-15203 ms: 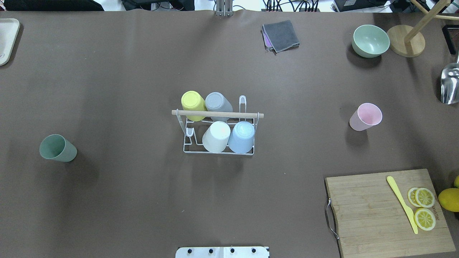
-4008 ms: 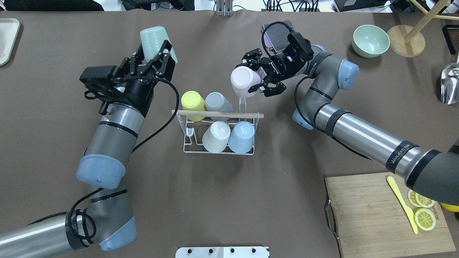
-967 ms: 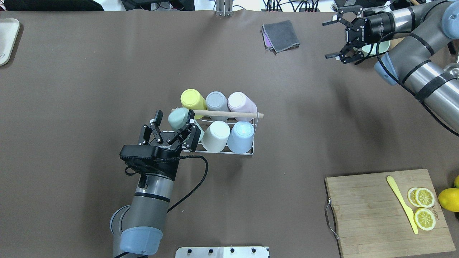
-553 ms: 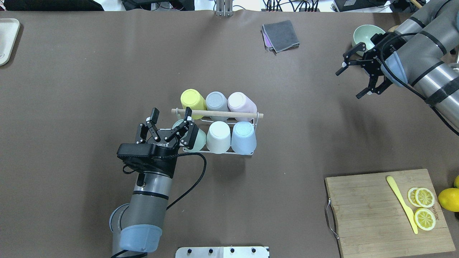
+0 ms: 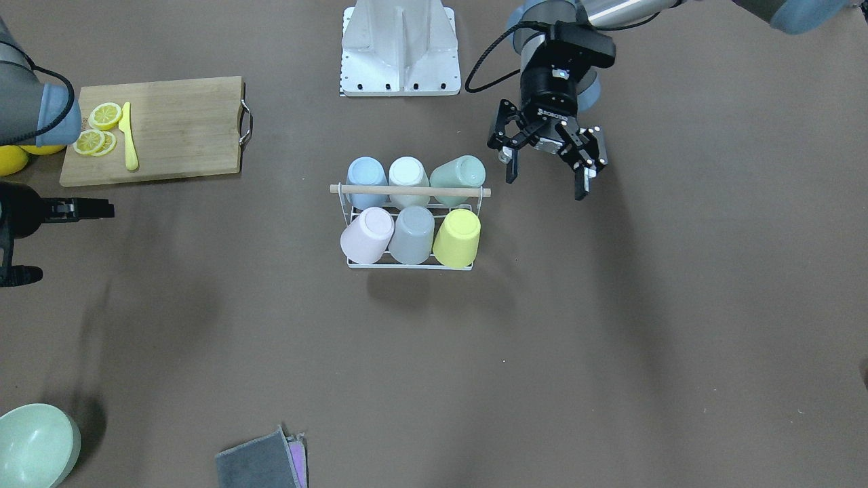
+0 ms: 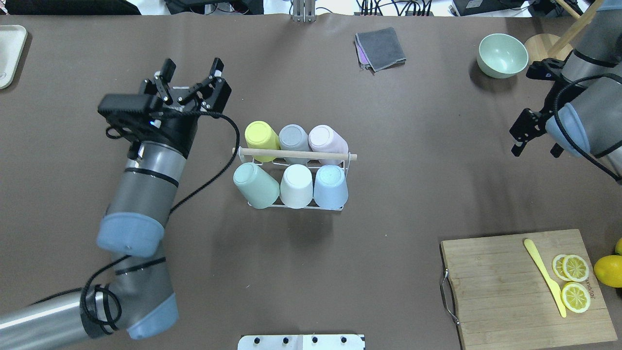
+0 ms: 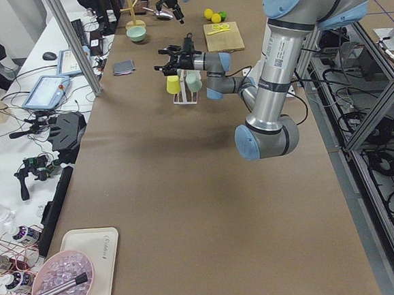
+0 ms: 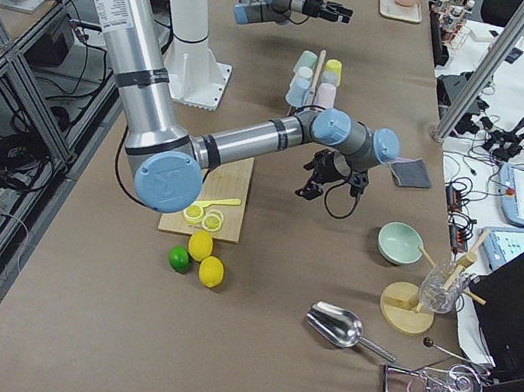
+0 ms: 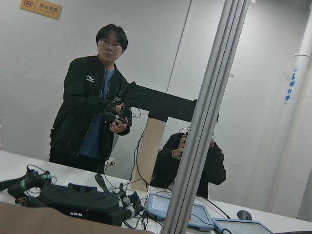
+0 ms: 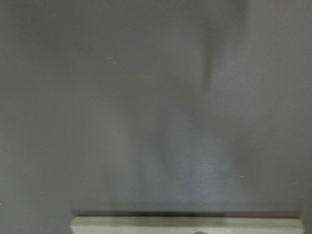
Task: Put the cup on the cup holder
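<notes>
Green cup [image 6: 255, 178] sits on cup holder [image 6: 291, 154], apart from left end effector [image 6: 193, 64].

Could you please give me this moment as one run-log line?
cup holder: full, green cup seated | left pincer: open, empty, apart from holder | right pincer: open, empty

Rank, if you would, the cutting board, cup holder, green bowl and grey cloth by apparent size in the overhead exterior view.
1. cutting board
2. cup holder
3. green bowl and grey cloth: they look about alike, so I would not rank them.
</notes>
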`<state>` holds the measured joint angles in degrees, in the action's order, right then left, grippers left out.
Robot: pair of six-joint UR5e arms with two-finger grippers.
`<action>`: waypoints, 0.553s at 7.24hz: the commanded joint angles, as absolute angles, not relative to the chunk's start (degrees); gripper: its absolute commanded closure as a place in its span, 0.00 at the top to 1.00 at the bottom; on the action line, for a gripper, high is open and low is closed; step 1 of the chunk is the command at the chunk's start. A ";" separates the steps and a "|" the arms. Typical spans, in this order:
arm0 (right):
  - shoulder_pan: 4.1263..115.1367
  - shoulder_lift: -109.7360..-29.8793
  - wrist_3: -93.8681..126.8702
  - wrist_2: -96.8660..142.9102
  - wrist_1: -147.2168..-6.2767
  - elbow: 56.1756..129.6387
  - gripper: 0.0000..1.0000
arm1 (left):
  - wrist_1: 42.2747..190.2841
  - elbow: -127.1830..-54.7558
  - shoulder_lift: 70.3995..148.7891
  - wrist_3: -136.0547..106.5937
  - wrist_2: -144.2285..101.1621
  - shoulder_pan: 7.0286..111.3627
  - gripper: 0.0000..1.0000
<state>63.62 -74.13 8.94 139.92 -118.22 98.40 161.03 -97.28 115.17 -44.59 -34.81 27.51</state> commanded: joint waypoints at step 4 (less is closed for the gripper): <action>75.89 -93.51 7.82 134.99 -88.33 104.79 0.99 | 160.93 -88.45 103.46 -45.00 -65.79 53.86 0.98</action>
